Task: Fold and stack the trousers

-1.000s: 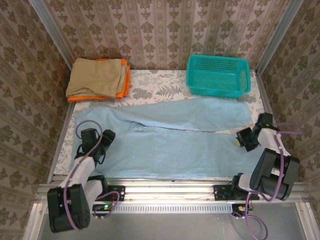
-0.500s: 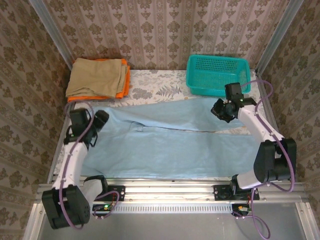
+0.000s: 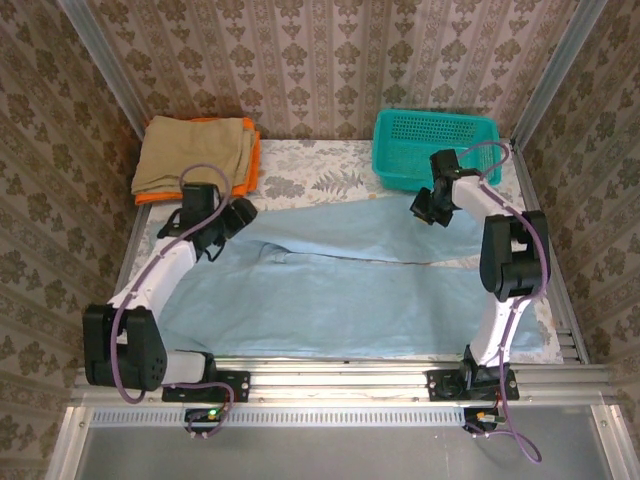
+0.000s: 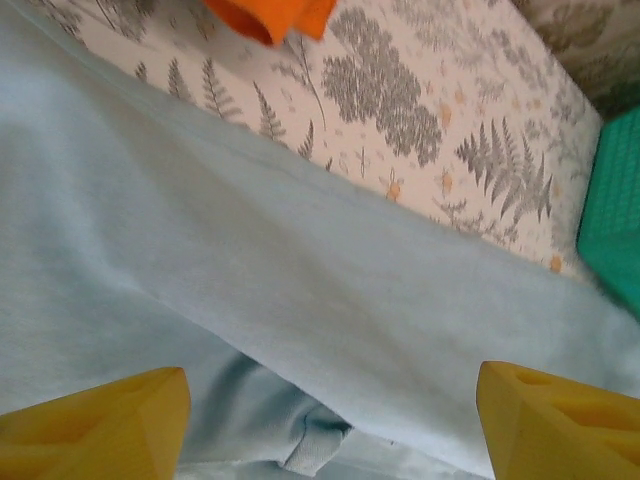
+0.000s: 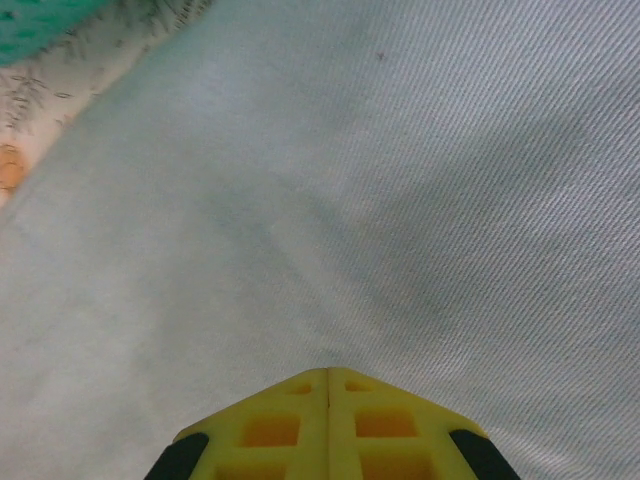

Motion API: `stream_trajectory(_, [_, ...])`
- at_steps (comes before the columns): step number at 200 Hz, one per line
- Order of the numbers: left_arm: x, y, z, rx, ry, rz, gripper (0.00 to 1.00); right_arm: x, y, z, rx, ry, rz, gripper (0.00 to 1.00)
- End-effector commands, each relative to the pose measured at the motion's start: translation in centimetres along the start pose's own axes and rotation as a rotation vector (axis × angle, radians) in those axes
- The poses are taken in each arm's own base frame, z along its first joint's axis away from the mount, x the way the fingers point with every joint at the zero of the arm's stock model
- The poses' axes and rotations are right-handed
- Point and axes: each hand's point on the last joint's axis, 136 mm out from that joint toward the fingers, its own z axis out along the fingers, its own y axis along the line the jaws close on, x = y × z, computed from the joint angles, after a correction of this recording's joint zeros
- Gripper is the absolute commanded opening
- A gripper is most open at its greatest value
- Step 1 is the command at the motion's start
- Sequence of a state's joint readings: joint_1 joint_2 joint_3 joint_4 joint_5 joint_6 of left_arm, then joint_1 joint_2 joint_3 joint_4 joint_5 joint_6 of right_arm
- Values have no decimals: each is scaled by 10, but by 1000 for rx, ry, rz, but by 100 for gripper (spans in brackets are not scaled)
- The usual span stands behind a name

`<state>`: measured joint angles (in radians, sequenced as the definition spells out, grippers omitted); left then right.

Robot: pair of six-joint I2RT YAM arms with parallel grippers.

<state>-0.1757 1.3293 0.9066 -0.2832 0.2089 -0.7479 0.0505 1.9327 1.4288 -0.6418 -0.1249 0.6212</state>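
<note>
Right end effector (image 5: 327, 372) closed, yellow wedge, pale twill trousers (image 5: 400, 200)

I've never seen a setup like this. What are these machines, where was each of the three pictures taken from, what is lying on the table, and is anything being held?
These are two robot arms bolted at the table's near edge, each ending in a two-finger tool. The wide picture comes from a fixed camera above and behind them. The two close-ups come from small cameras on the wrists, so the yellow fingers at the bottom belong to the tools themselves. On the fern-patterned table lie pale blue trousers, spread flat. A teal basket sits at the far right, and a folded tan cloth lies on an orange cloth at the far left. The left tool is open above the trousers' far edge. The right tool is shut over the cloth. Nothing is seen held.
</note>
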Motion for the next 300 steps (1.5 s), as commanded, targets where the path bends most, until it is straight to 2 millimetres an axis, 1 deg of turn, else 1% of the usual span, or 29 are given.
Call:
stream_trajectory(1, [10, 8, 6, -14, 5, -8, 76, -7, 20, -19, -42, -48, -72, 0])
stream_trajectory(11, [15, 11, 8, -18, 12, -10, 76, -1, 43, -25, -84, -50, -115, 0])
stream_trajectory(29, [20, 15, 8, -24, 20, -13, 75, 20, 99, -34, -155, -75, -261, 0])
stream_trajectory(39, [21, 17, 6, -26, 20, -12, 76, 28, 127, -34, -190, -88, -324, 1])
stream_trajectory(45, [21, 16, 4, -24, 18, -9, 76, 29, 138, -30, -195, -91, -342, 2])
stream_trajectory(51, [21, 16, 2, -25, 19, -6, 76, 28, 147, -26, -198, -92, -350, 2])
stream_trajectory(66, [21, 18, -3, -31, 15, -1, 76, 13, 164, -15, -204, -112, -336, 2])
stream_trajectory(76, [20, 19, -7, -29, 11, 0, 76, 1, 171, -3, -196, -114, -322, 3])
stream_trajectory(87, [20, 21, -11, -30, 9, -4, 76, -11, 174, 10, -166, -117, -305, 6])
stream_trajectory(98, [19, 23, -14, -29, 6, -8, 76, -23, 182, 17, -153, -126, -294, 10])
stream_trajectory(107, [18, 25, -17, -30, 5, -13, 76, -33, 181, 21, -119, -133, -280, 14])
stream_trajectory(118, [16, 27, -19, -29, 0, -15, 77, -46, 172, 27, -74, -130, -249, 19])
stream_trajectory(120, [15, 28, -20, -30, -1, -15, 77, -48, 171, 26, -70, -130, -242, 19])
stream_trajectory(124, [14, 28, -21, -29, -2, -17, 77, -51, 164, 31, -56, -116, -223, 19])
stream_trajectory(134, [13, 28, -22, -30, -3, -16, 77, -63, 152, 33, -38, -106, -180, 19])
stream_trajectory(146, [11, 29, -24, -30, -6, -16, 77, -72, 137, 34, -19, -101, -152, 19])
stream_trajectory(170, [9, 28, -24, -25, -13, -14, 77, -83, 117, 27, -17, -113, -136, 19])
stream_trajectory(190, [8, 24, -22, -7, -14, -22, 76, -92, 103, 17, -10, -134, -132, 19])
stream_trajectory(220, [7, 16, -19, 7, 0, -11, 76, -116, 70, 0, 61, -181, -104, 20])
stream_trajectory(230, [7, 14, -19, 12, 4, -3, 76, -123, 62, -5, 73, -195, -99, 20])
stream_trajectory(241, [7, 11, -19, 16, 7, 5, 76, -128, 58, -14, 85, -210, -110, 21])
stream_trajectory(257, [11, 8, -18, 19, 17, 22, 77, -122, 70, -26, 32, -205, -149, 24])
stream_trajectory(275, [24, 5, -11, 16, 47, 44, 77, -100, 92, -46, -9, -221, -220, 28])
stream_trajectory(277, [26, 5, -10, 15, 53, 47, 77, -96, 93, -44, -6, -219, -228, 28])
stream_trajectory(287, [39, 3, -3, 9, 85, 64, 76, -79, 102, -55, -17, -235, -261, 29])
stream_trajectory(300, [57, 3, 4, -5, 125, 82, 76, -44, 111, -56, -37, -214, -310, 29])
